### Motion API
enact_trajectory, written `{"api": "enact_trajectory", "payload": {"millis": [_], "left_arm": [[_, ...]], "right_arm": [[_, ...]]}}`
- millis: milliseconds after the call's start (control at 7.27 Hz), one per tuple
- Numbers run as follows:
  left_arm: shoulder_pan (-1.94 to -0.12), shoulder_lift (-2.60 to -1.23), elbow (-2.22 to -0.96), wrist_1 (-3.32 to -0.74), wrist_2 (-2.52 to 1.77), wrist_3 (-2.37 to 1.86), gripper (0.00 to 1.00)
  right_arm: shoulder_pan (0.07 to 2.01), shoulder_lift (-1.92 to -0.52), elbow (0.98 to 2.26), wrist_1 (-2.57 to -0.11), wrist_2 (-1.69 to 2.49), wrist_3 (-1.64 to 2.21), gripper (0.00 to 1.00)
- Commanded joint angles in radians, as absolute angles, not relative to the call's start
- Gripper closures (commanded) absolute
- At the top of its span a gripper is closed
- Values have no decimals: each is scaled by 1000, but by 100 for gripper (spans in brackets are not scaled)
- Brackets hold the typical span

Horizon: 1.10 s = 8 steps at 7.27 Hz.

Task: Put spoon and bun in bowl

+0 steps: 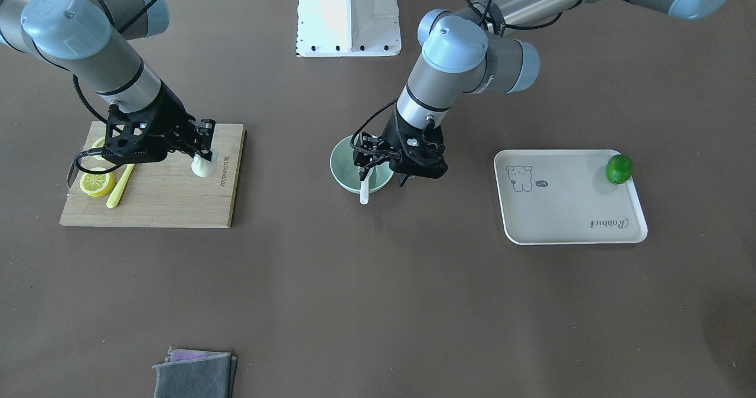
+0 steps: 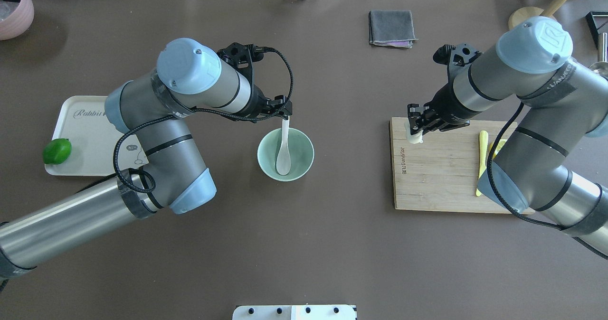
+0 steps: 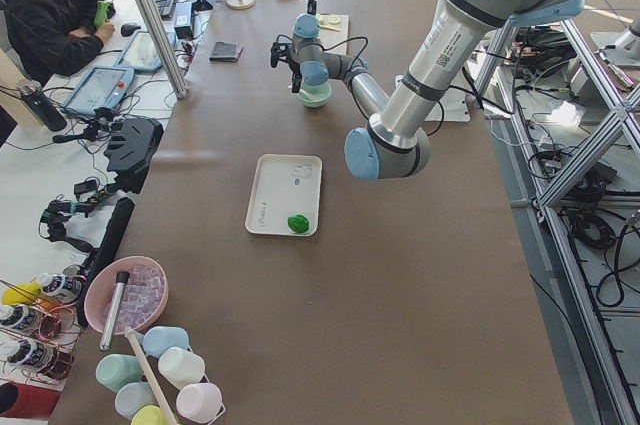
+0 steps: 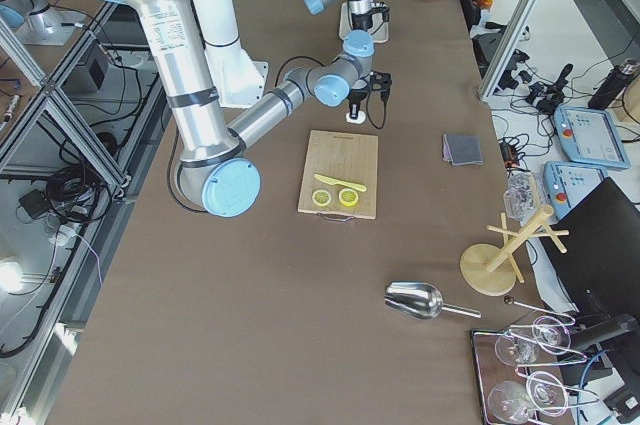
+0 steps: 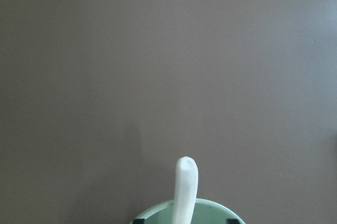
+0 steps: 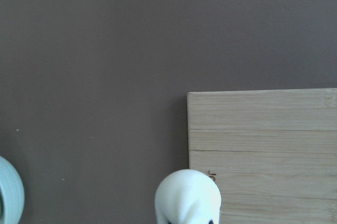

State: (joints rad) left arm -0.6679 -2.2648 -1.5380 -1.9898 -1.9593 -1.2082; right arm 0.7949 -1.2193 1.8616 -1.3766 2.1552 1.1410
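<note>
The white spoon (image 2: 284, 154) lies in the mint-green bowl (image 2: 302, 150), scoop down inside and handle leaning on the far rim. My left gripper (image 2: 285, 115) hovers over the handle tip. In the left wrist view the spoon (image 5: 185, 192) rises from the bowl (image 5: 216, 211) with both fingertips apart from it, so the gripper is open. My right gripper (image 2: 414, 129) is shut on the cream-white bun (image 2: 414, 137) at the edge of the wooden cutting board (image 2: 441, 177). The bun also shows in the right wrist view (image 6: 187, 195) and in the front view (image 1: 205, 166).
Lemon slices (image 1: 97, 183) and a yellow-green knife (image 1: 120, 188) lie on the board. A beige tray (image 1: 567, 209) with a lime (image 1: 619, 169) sits on my left side. A folded grey cloth (image 2: 392, 28) lies at the far edge.
</note>
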Motion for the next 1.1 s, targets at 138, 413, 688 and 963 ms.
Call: {"api": "enact_trajectory", "payload": {"millis": [138,413,688,963], "left_arm": [[-889,-2093,-1626,-1912,-2049,-886,2],[-957,-1989,-1658,-1919,-1987,-673,2],[-1055,-1925,-1657,-1922,-1993,-644,2],[-1058,-1925,-1651,-1922,-1993,-644,2]], "right_arm": [[747,-1048,1845,-1443,2123,1236,100],[681,-930,1771,-1447,2056,1276,100],[605,-814,1677,-1436,1953,1314,100],[539,-798,1600,-1352,1889,1356,100]]}}
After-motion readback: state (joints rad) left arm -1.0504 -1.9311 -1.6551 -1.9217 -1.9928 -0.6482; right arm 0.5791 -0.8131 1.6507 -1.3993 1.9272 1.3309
